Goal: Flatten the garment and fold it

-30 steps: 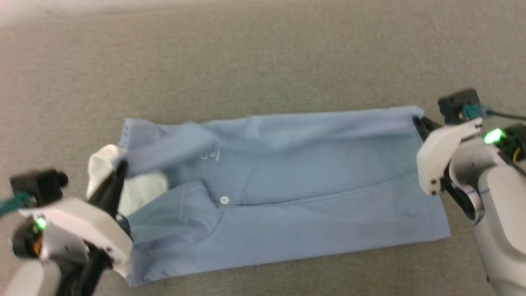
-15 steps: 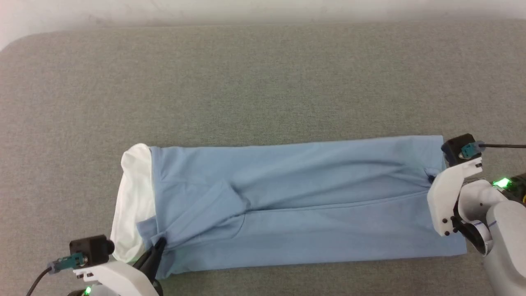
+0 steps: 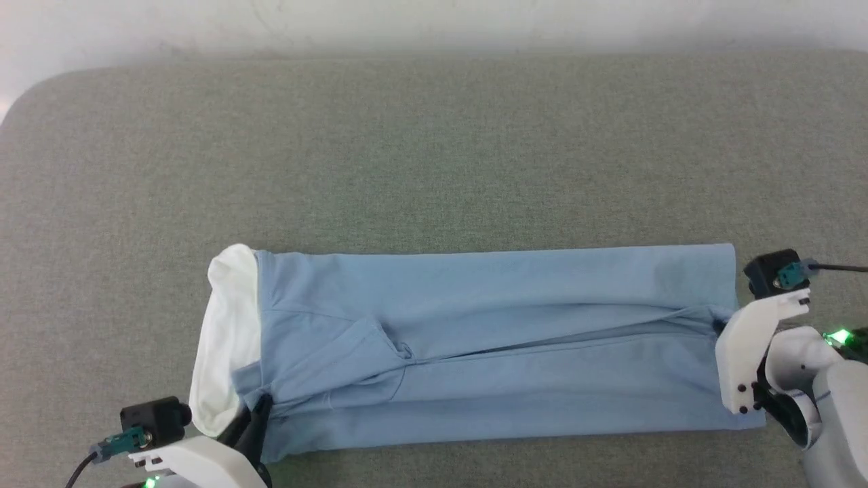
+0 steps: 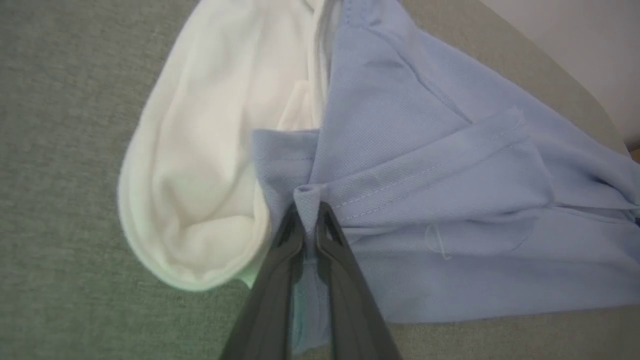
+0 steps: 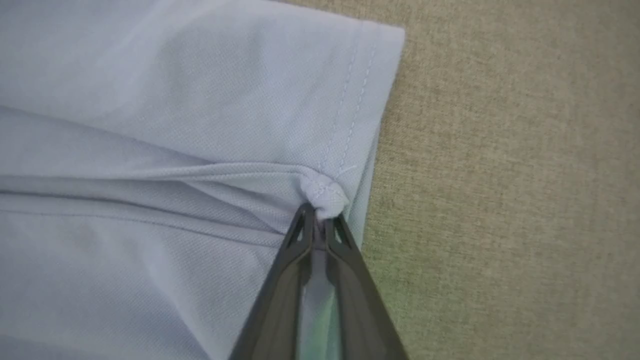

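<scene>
The light blue garment (image 3: 495, 339) lies as a long folded band across the grey surface, its white collar (image 3: 224, 339) bulging out at the left end. My left gripper (image 3: 261, 404) is shut on a pinch of blue cloth near the collar; in the left wrist view the left gripper (image 4: 309, 210) holds a small fold of the garment (image 4: 450, 200) beside the collar (image 4: 200, 175). My right gripper (image 3: 719, 324) is shut on the hem at the right end; in the right wrist view the right gripper (image 5: 317, 212) holds a bunched knot of the garment (image 5: 175, 125). Button and logo are hidden.
The grey fabric surface (image 3: 434, 149) stretches wide behind the garment, with a rounded far-left corner and a pale wall (image 3: 434, 24) past its far edge. A narrow strip of surface lies in front of the garment.
Both grippers have drawn the far half of the garment toward me over the near half, hiding the button and logo. The camera has tilted, so the far edge shows now.
</scene>
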Motion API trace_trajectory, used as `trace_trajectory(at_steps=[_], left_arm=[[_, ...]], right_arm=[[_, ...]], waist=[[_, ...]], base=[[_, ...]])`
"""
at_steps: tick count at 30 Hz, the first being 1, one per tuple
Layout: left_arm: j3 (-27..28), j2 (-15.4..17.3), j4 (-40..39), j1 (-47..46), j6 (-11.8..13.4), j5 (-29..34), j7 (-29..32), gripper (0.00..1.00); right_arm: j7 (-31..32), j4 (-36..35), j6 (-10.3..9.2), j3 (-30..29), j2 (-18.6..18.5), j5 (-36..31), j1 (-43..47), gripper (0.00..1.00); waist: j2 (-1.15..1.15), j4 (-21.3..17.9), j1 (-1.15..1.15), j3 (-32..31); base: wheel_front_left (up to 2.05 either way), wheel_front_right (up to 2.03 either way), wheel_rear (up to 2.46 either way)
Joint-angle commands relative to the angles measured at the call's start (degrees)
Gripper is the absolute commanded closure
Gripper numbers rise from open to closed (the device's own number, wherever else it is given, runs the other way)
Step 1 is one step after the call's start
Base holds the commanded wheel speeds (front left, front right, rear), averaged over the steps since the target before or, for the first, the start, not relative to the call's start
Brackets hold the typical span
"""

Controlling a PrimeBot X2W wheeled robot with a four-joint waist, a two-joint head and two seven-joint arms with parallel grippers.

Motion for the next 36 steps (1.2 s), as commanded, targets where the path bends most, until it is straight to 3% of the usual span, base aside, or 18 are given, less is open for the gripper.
trace_trajectory(at_steps=[1,7,13,19,26,31,36], left_arm=[[0.0,-0.3,0.6,-0.6,-0.3,1.1,-1.4,0.00],[-0.4,-0.7,-0.2,-1.1,0.5,5.8,-8.2,0.00],[0.0,-1.6,-0.7,-3.1,3.6,12.5,-17.0,0.00],[2.9,-4.4,-1.7,-6.2,5.4,18.5,-19.7,0.00],[7.2,-8.6,-2.6,-9.6,4.1,28.2,-19.7,0.00],[10.2,-11.7,-1.2,-10.9,1.9,31.7,-19.7,0.00],[11.9,-13.1,0.0,-11.2,0.0,34.1,-19.7,0.00]], right_arm=[[-0.4,0.2,-0.12,-1.0,0.6,0.7,2.4,0.00],[-4.7,-4.1,-0.12,-5.1,2.3,1.9,5.8,0.00],[-9.5,-9.0,-0.12,-9.0,4.5,2.1,8.8,0.00],[-14.9,-11.1,-0.12,-14.4,8.2,1.6,10.3,0.00],[-17.7,-8.6,-0.12,-22.7,13.0,-0.4,8.0,0.00],[-14.1,-2.5,-0.12,-28.3,14.3,-1.9,4.1,0.00],[-10.1,4.3,-0.12,-28.9,14.4,-2.0,1.7,0.00]], waist=[[0.00,0.3,0.00,-0.9],[0.00,1.0,0.00,-2.8],[0.00,1.7,0.00,-4.5],[0.00,2.8,0.00,-5.3],[0.00,3.1,0.00,-4.9],[0.00,2.8,0.00,-4.8],[0.00,2.8,0.00,-4.9]], base=[[0.00,0.00,0.00],[0.00,0.00,0.00],[0.00,0.00,0.00],[0.00,0.00,0.00],[0.00,0.00,0.00],[0.00,0.00,0.00],[0.00,0.00,0.00]])
